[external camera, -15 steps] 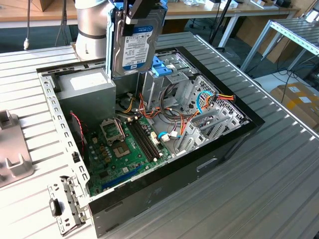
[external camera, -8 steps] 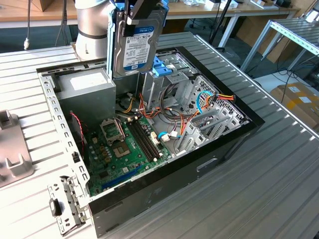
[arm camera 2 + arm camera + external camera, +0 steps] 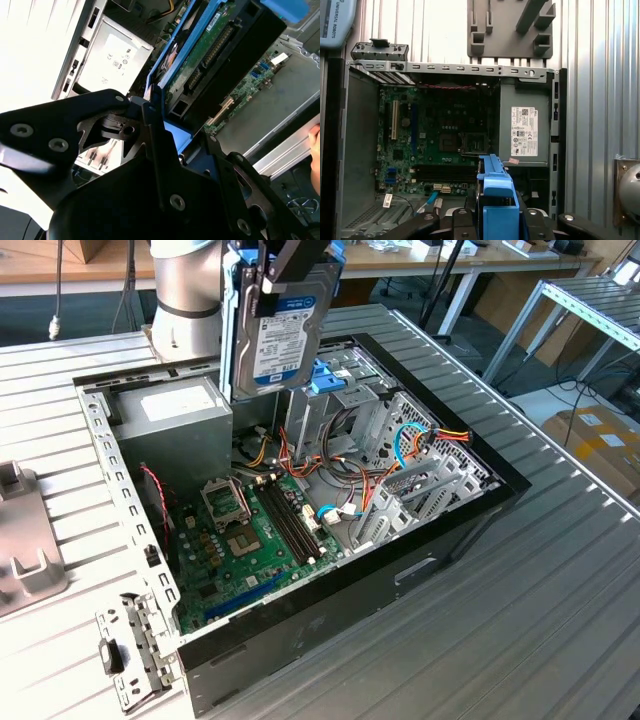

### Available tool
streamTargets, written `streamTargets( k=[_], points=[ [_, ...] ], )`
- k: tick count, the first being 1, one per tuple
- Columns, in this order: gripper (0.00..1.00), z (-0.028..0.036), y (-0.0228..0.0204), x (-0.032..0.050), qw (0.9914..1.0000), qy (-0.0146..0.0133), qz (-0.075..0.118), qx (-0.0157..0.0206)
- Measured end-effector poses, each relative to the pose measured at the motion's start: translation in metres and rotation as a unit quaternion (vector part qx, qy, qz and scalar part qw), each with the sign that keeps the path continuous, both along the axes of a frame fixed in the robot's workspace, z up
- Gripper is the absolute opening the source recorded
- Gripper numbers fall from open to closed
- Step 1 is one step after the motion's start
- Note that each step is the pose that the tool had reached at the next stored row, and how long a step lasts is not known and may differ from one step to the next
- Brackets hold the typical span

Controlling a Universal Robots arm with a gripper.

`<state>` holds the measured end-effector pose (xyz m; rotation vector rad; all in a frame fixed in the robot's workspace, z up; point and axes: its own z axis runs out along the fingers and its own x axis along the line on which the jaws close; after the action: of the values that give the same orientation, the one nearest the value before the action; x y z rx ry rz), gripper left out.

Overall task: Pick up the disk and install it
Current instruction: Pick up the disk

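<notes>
Exterior view first, and the gripper (image 3: 283,275) is clamped tight on the top edge of the disk (image 3: 277,340), which hangs upright in the air with its white-and-blue label facing the camera. The silver arm (image 3: 185,290) stands just behind it, toward the exterior view's left. Below sits the open computer case (image 3: 470,495), and the disk is over its far end, between the grey power supply (image 3: 170,415) and the drive cage (image 3: 345,390) with its blue tabs. From this angle the disk's lower edge looks clear of both. The green motherboard (image 3: 250,530) lies flat on the case floor nearer the camera. A tangle of coloured cables (image 3: 400,455) runs beside the cage toward the exterior view's right. The case rests on a slatted metal table (image 3: 560,620), with a grey fixture (image 3: 25,540) well apart at the exterior view's left. Over to the second wrist view: black fingers (image 3: 150,130) press on the light-blue frame (image 3: 159,70), and the disk's green circuit-board underside (image 3: 210,50) runs away from them, the power supply's label beyond. The first wrist view looks straight down into the case, where the blue frame (image 3: 496,197) sits between the gripper's black links, above the motherboard (image 3: 440,135) and power supply (image 3: 525,130).
</notes>
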<state>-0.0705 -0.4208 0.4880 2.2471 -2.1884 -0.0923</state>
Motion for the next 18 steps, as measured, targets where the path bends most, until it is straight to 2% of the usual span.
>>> streamTargets(
  k=[18],
  points=[
    [0.37,-0.0004,-0.0048,0.0037,1.00000,0.0000,0.000,0.0000]
  ],
)
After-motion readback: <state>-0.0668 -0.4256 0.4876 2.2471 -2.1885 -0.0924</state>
